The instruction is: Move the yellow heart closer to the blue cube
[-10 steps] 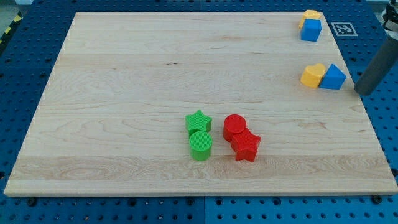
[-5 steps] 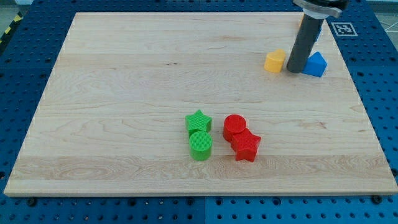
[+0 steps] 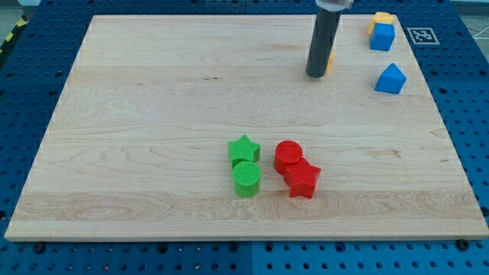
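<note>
While my tip (image 3: 315,75) rests on the wooden board (image 3: 153,114) near the view's top, holding nothing, a yellow heart (image 3: 330,59) peeks out just behind its right side, mostly hidden. Eight blocks show: two yellow, counting another yellow block (image 3: 380,18) touching the blue cube (image 3: 382,37), two blue with a blue wedge (image 3: 390,79), a green star (image 3: 244,148), a green cylinder (image 3: 246,179), a red cylinder (image 3: 289,156) and a red star (image 3: 303,180). Blue pegboard (image 3: 30,76) surrounds the board.

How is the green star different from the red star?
The green star is green; the red star is red. The green star sits above its green cylinder in the view; the red star sits below its red cylinder. Both are star-shaped, each touching a same-coloured cylinder.
</note>
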